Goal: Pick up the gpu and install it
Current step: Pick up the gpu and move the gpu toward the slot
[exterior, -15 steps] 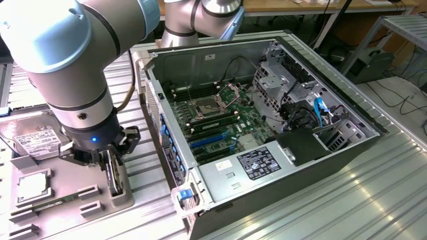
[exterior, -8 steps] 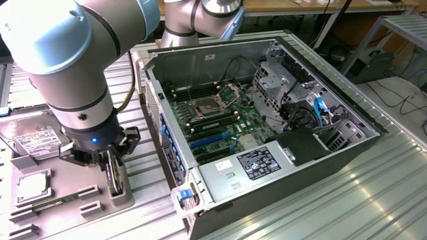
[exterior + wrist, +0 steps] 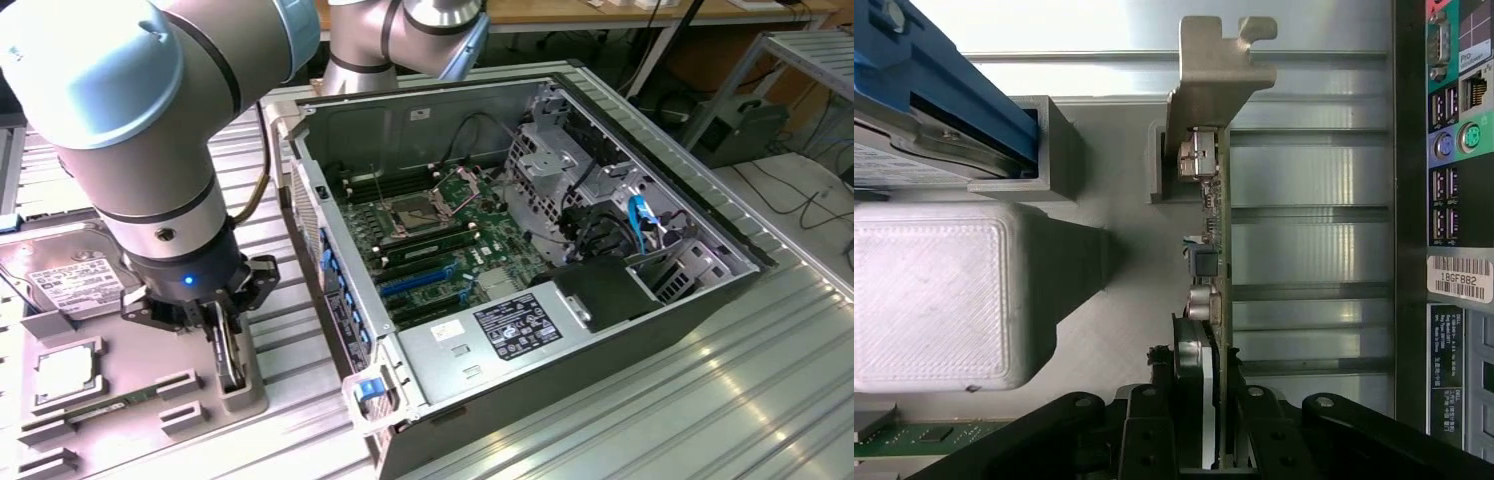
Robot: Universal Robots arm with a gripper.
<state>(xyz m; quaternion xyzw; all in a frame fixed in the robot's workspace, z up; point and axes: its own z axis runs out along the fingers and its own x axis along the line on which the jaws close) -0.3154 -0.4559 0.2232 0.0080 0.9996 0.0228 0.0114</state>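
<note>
The gpu (image 3: pixel 1220 215) stands on edge in a slot of the grey holder tray (image 3: pixel 1104 200). I see it edge-on: a green board, small parts, a round fan and a silver bracket (image 3: pixel 1214 70) at the far end. My gripper (image 3: pixel 1199 405) straddles the card's near end, with a black finger (image 3: pixel 1242 420) pressed against each face. In the exterior view the gripper (image 3: pixel 224 345) points straight down on the gpu (image 3: pixel 235 368) at the tray's edge, just to the exterior view's left of the open computer case (image 3: pixel 694 300).
The case lies on its side with the motherboard (image 3: pixel 447 235) and its blue slots (image 3: pixel 420 282) exposed. The tray (image 3: pixel 147 400) also holds a hard drive (image 3: pixel 67 275), a processor chip (image 3: pixel 60 372) and a memory stick (image 3: pixel 94 408). The case's rear ports (image 3: pixel 1454 150) lie close beside the card.
</note>
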